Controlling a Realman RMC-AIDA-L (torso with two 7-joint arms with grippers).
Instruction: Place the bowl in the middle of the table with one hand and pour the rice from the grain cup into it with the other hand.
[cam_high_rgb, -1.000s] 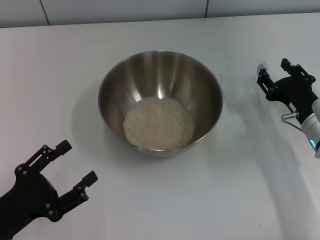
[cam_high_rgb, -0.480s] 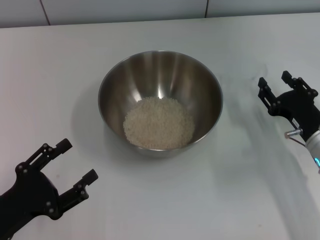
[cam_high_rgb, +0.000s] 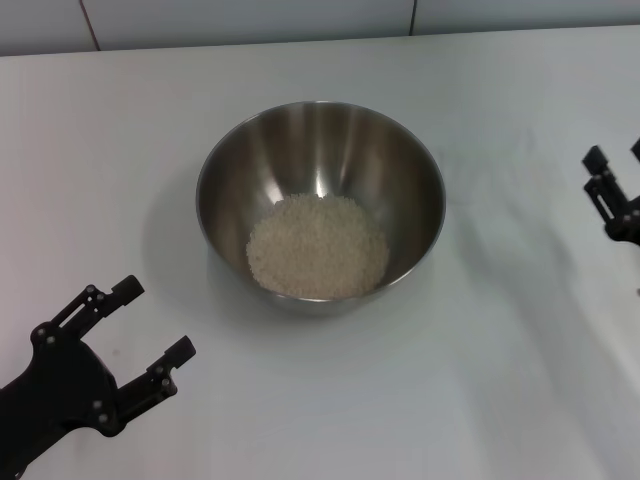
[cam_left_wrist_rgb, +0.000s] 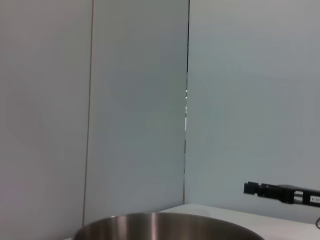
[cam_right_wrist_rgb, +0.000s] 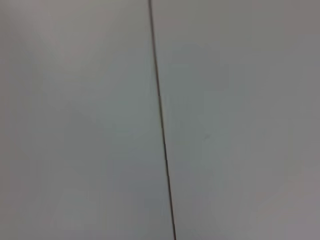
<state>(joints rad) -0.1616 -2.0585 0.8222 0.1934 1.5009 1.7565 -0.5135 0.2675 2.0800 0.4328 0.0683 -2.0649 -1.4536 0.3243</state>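
Where the head view looks down, the bowl (cam_high_rgb: 320, 205) stands mid-table (cam_high_rgb: 480, 400) holding a pale heap of rice (cam_high_rgb: 318, 246). At near left the left gripper (cam_high_rgb: 150, 330) rests with fingers apart and empty. The right gripper (cam_high_rgb: 612, 195) is cut by the right edge; its fingers appear spread.

From the left wrist, the bowl's rim (cam_left_wrist_rgb: 167, 227) shows beneath a wall panel (cam_left_wrist_rgb: 135, 100), and the right gripper's tip at the right edge.

From the right wrist, only panel and seam (cam_right_wrist_rgb: 161, 120) show.
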